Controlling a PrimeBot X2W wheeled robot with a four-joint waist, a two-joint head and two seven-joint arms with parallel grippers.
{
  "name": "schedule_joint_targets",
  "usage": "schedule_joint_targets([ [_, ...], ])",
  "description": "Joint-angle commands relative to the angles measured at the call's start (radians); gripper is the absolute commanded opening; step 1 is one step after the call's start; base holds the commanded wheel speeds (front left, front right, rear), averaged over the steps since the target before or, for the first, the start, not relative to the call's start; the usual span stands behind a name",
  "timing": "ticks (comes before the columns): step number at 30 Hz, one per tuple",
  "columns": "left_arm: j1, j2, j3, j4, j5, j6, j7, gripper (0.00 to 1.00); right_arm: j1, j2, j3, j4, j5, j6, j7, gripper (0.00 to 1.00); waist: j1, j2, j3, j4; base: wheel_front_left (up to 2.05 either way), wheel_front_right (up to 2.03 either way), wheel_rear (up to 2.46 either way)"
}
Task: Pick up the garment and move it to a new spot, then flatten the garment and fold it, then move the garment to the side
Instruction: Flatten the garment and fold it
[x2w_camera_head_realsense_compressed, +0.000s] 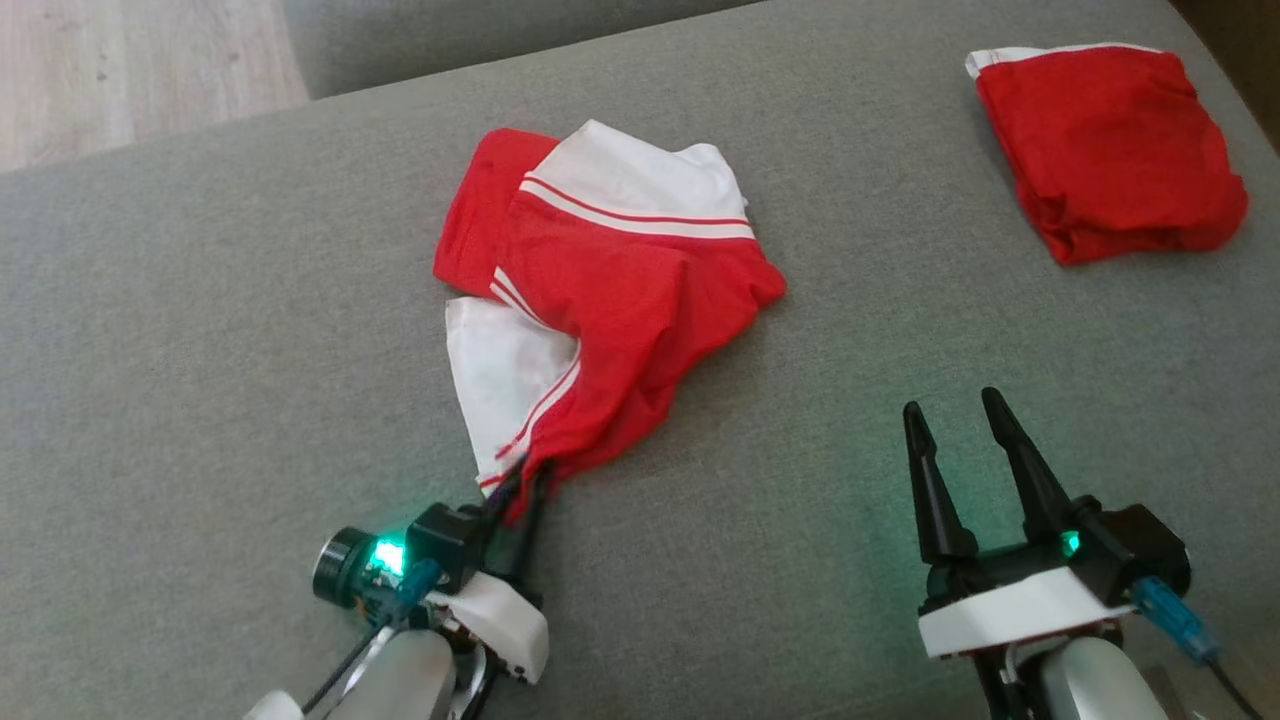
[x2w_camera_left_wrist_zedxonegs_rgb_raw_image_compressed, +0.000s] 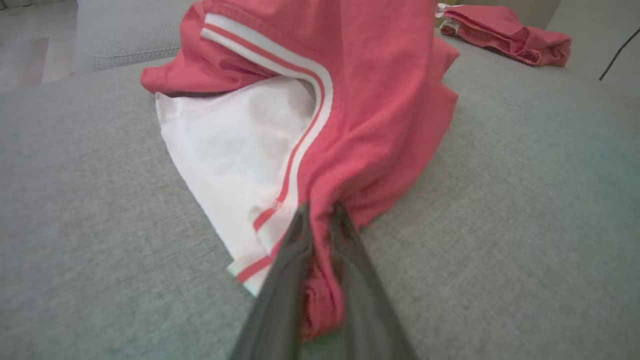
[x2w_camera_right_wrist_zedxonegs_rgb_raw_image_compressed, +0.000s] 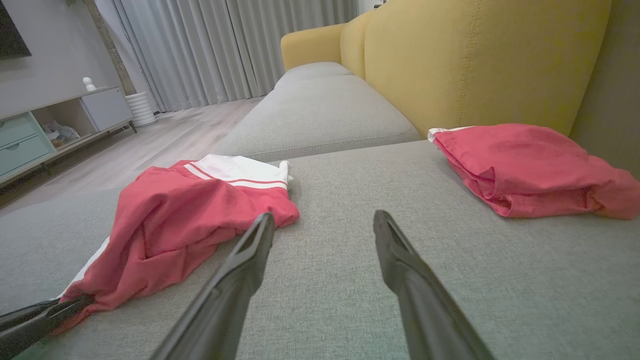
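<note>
From the head camera, the crumpled red-and-white cloth garment (x2w_camera_head_realsense_compressed: 620, 280) lies in the middle of the grey fabric sofa seat (x2w_camera_head_realsense_compressed: 200, 350), red side mostly up, with white striped panels at its far edge and near left. The left claw (x2w_camera_head_realsense_compressed: 525, 475) has its dark fingers at the garment's nearest corner, narrowed onto the hem. The right claw (x2w_camera_head_realsense_compressed: 948, 405) hovers well to the right over bare cushion, fingers spread wide and holding nothing. A folded red cloth bundle (x2w_camera_head_realsense_compressed: 1110, 150) sits at the far right of the seat, well apart from the garment. A strip of pale wooden floor (x2w_camera_head_realsense_compressed: 120, 70) shows at the upper left.

From the left wrist, the left claw (x2w_camera_left_wrist_zedxonegs_rgb_raw_image_compressed: 321, 210) is drawn close together with a fold of red fabric pinched between the fingers — the garment (x2w_camera_left_wrist_zedxonegs_rgb_raw_image_compressed: 380, 100) rises beyond them, and its white panel lies flat on the cushion to the left.

From the right wrist, the right claw (x2w_camera_right_wrist_zedxonegs_rgb_raw_image_compressed: 324, 220) stands wide open above the seat — the garment (x2w_camera_right_wrist_zedxonegs_rgb_raw_image_compressed: 175, 220) to its left, the red bundle (x2w_camera_right_wrist_zedxonegs_rgb_raw_image_compressed: 525, 165) to its right against the yellow padded backrest (x2w_camera_right_wrist_zedxonegs_rgb_raw_image_compressed: 475, 65). Grey curtains (x2w_camera_right_wrist_zedxonegs_rgb_raw_image_compressed: 225, 45) hang in the background.
</note>
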Motion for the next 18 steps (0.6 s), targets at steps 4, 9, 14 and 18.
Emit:
schedule_joint_targets([
  [4,-0.035,0.002,-0.024,-0.017,-0.004,-0.002,0.003,0.0,-0.039,-0.005,0.037,-0.029,0.011,-0.001,-0.004,1.0,-0.0001,0.0,0.008,-0.024,0.0,0.0,0.0],
  [9,-0.104,0.002,-0.168,-0.158,-0.11,-0.008,0.003,0.0,-0.05,-0.005,0.053,-0.025,0.025,-0.001,-0.004,1.0,-0.0001,0.0,0.0,-0.069,0.0,0.0,0.0],
  [14,-0.33,0.01,-0.326,-0.307,-0.262,-0.008,0.003,0.0,-0.055,-0.005,0.077,-0.024,0.042,-0.001,-0.004,1.0,-0.0001,0.0,-0.008,-0.121,0.0,0.0,0.0],
  [18,-0.589,0.052,-0.345,-0.369,-0.366,-0.008,0.017,0.0,-0.06,-0.005,0.1,-0.025,0.053,-0.001,-0.004,1.0,-0.0001,0.0,-0.013,-0.155,0.0,0.0,0.0],
])
